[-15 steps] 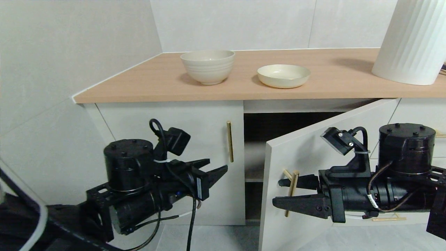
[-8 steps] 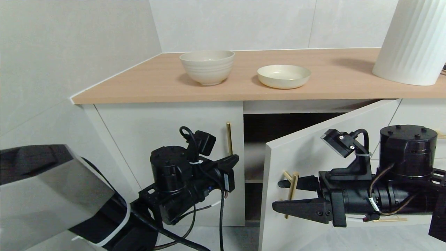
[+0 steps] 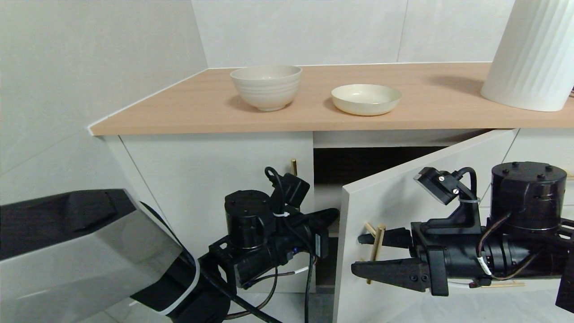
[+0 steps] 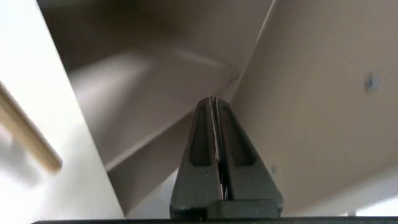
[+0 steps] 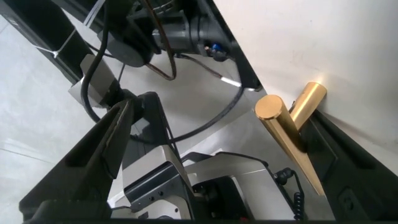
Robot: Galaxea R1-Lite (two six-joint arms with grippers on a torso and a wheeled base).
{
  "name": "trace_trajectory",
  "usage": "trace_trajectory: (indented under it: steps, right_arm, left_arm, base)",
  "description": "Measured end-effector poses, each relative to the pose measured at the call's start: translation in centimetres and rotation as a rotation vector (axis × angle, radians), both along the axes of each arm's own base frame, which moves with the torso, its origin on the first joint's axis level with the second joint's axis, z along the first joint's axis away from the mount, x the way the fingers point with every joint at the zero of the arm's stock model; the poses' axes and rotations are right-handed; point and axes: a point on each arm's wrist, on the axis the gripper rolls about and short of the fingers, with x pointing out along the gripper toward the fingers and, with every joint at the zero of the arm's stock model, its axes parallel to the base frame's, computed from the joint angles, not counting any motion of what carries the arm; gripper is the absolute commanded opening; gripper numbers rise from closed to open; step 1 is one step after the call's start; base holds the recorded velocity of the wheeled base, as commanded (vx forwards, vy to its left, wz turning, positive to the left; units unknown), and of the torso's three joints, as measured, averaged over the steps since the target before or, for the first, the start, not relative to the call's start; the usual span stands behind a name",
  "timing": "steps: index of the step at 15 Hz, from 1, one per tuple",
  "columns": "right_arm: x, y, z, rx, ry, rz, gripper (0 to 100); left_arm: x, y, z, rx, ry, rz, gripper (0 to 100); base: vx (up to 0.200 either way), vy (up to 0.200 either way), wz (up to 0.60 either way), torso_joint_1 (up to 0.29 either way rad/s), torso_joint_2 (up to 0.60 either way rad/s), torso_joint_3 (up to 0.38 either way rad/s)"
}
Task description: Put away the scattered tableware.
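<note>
a tall white ribbed container stands upright on the right end of a light wooden counter, its top and right side cut off by the edge of the head view. pale tiled walls run behind the counter and along its left side, meeting in a corner. below lies a grey tiled floor.

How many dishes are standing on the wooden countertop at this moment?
2: a deep ribbed bowl toward the left corner, and a shallow dish apart on its right. More may be hidden inside the cabinet.
</note>
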Motion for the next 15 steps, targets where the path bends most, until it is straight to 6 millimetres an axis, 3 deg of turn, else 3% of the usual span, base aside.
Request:
trace_trajectory:
  steps: [7, 12, 15]
  right_arm:
    - [0.6, -0.9, 0.1, -0.001, -0.022, -0.061, 100]
    - [2.3, -4.2, 0.4, -0.018, -0.074, -0.210, 100]
    - [1.9, -6.1, 0.0, -0.078, -0.095, -0.262, 100]
  left_arm:
    - [-0.6, -1.5, 0.9, -0.058, -0.062, -0.041, 0]
    - [-1.2, -1.8, 0.8, -0.054, -0.057, -0.054, 0]
    - [-1.4, -1.6, 1.0, -0.056, -0.059, -0.058, 0]
  base:
    - [0.000, 0.000, 0.00, 0.000, 0.00, 0.000]
    - [0.000, 0.000, 0.00, 0.000, 0.00, 0.000]
    - [0.000, 0.000, 0.00, 0.000, 0.00, 0.000]
